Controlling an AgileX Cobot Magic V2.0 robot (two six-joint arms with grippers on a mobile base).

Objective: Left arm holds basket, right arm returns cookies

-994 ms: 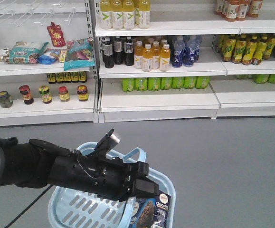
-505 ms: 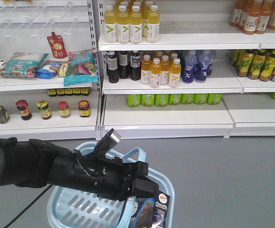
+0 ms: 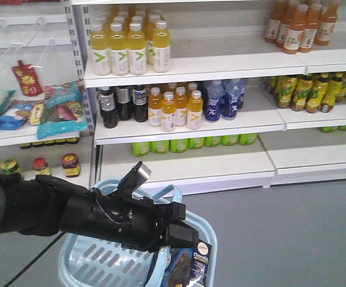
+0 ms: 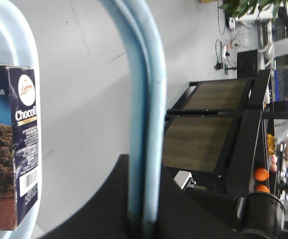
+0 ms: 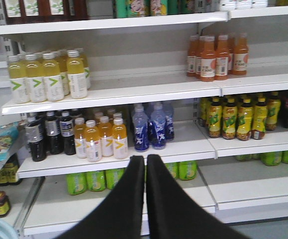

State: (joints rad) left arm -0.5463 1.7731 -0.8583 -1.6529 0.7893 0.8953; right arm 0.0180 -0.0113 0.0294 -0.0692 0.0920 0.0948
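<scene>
- In front of the shop shelves [image 3: 184, 63], my left arm [image 3: 71, 218] reaches out low over the grey floor [image 3: 292, 233].
- My left jaws are closed on the handle [image 4: 146, 99] of the basket [image 3: 101, 263]. In the left wrist view the light-blue handle runs straight down into the black part of my jaws.
- The basket hangs under my left arm, up off the floor. It is pale blue with slots in its sides.
- The cookies [image 3: 190, 266] are inside the basket. The dark blue box stands in the corner on the right side of the front view, just under the end of my left arm.
- In the left wrist view the cookies [image 4: 14, 149] sit right against the basket's rim. I can see the round white logo, a cookie picture and a bar code.
- My right fingers [image 5: 129, 199] are pressed close together, with only a thin line between them. My right jaws hold nothing.
- My right jaws point at the shelves, well away from the basket and the cookies.
- On the shelves stand yellow bottles [image 3: 128, 51], orange bottles [image 5: 216, 55], blue bottles [image 5: 151, 127] and green cans [image 3: 190, 143].
- Off to one side lie snack bags [image 3: 59, 110], with small jars [image 3: 71, 164] below them.
</scene>
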